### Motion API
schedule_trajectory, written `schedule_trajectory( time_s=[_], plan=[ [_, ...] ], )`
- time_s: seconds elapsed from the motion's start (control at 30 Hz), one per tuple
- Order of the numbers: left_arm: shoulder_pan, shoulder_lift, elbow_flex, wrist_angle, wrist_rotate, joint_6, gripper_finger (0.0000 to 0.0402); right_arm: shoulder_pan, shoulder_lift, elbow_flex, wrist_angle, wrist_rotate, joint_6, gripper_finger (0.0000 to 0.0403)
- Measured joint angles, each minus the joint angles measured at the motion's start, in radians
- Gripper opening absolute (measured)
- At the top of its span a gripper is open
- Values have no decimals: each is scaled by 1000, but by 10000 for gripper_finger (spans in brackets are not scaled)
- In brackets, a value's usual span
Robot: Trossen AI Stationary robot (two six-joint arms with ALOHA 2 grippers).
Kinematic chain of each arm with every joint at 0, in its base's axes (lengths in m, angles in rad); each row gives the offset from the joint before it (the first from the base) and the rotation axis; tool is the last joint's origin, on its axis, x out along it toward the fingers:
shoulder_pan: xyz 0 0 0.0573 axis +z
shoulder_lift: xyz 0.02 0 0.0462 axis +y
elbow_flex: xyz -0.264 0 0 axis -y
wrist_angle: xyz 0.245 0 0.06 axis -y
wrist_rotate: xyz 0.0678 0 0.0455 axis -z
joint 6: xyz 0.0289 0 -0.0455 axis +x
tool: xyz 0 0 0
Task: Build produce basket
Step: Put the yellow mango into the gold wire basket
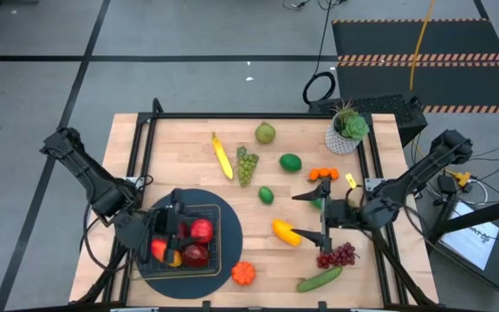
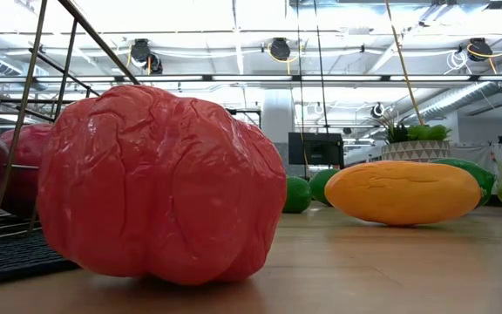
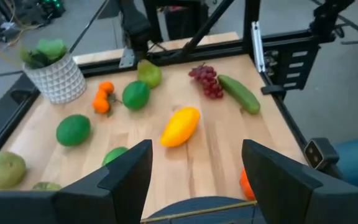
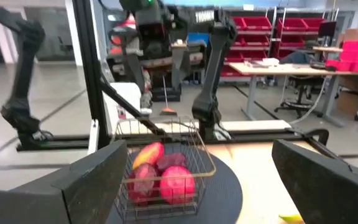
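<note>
No readable writing. Left hand (image 1: 173, 227) apart over basket (image 1: 212, 252); right hand (image 1: 325, 217) apart near yellow mango (image 1: 286, 231).

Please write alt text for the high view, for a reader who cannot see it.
The left gripper hangs over the basket of red fruit on a round dark mat; the right gripper is open by a yellow mango. More produce lies scattered on the table.
</note>
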Motion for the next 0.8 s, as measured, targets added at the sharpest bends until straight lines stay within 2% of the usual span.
schedule_trajectory(
  time_s=[0.3, 0.47, 0.6, 0.8],
  plan=[
    [3, 1, -14, 7, 0, -49, 248, -57, 96, 0, 1, 0, 141, 393],
    [-8, 1, -14, 6, 0, -102, 248, -52, 180, 0, 7, -9, 281, 393],
    [-28, 14, -14, 7, 1, -130, 248, -29, 269, 41, -8, -55, 356, 393],
    [-67, 51, -14, 14, 13, -138, 248, 5, 413, 203, -243, -15, 438, 392]
  ],
)
